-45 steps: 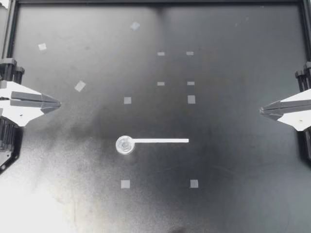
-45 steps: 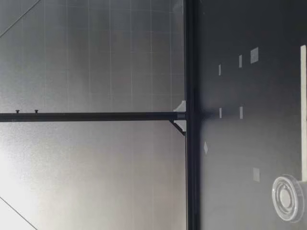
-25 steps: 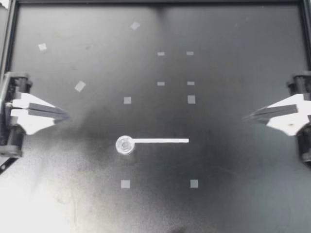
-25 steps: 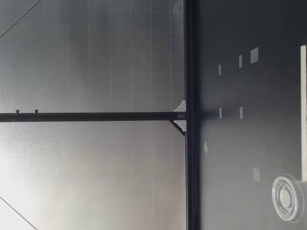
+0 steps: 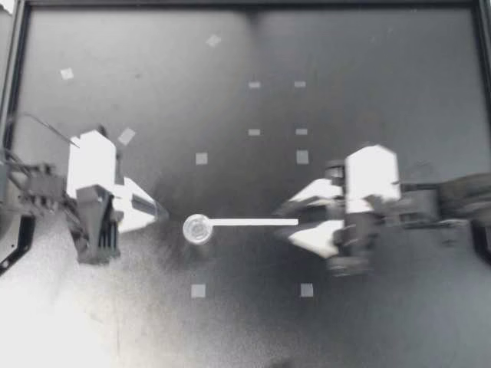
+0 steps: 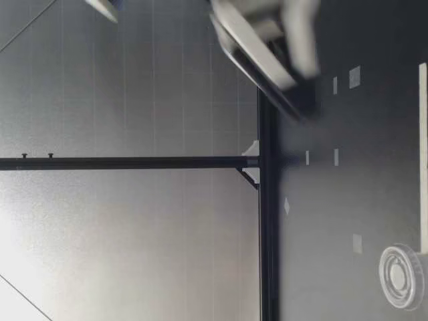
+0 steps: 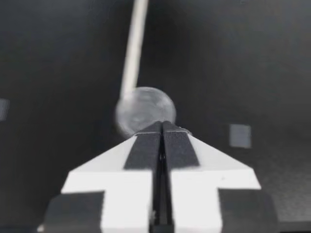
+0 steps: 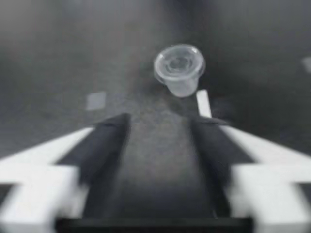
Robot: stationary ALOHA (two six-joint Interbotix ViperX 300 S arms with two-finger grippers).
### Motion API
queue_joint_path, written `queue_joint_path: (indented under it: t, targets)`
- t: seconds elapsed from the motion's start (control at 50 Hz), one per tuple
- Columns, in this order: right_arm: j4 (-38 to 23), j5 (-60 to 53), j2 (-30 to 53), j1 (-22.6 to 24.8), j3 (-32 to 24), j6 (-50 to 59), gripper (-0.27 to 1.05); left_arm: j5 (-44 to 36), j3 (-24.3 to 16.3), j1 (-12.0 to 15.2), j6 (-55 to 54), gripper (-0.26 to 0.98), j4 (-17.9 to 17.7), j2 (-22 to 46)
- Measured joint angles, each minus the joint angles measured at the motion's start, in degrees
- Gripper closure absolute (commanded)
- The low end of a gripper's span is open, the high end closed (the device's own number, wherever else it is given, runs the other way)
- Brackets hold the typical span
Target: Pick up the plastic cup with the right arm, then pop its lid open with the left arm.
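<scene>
Left claw sits left of centre in the top view, fingers pressed together on nothing, its tip just short of the cup. Its own wrist view shows the cup blurred, right ahead of the closed tips. Right claw is right of centre, blurred, with its fingers spread wide over the right end of the strip. In its wrist view the cup stands ahead of the open fingers and well apart from them.

The cup is small, clear plastic and upright, with a round rim wider than its base and rings showing inside. It touches the left end of the white strip, near the middle of the dark worktop. Pale tape squares dot the worktop around it.
</scene>
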Motion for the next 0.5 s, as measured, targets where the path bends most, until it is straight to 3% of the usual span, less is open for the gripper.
queue_joint_path:
  t: [0.2,0.5]
  targets:
    - [-0.1,-0.4,10.9,0.0,-7.7,0.1,0.09,-1.8,0.0,-1.2,1.4,0.75,0.4,4.4]
    - [0.4,1.8,15.3,-0.2,-12.1,0.0,0.09,-7.6,-0.1,-1.2,8.0,0.75,1.1,9.0]
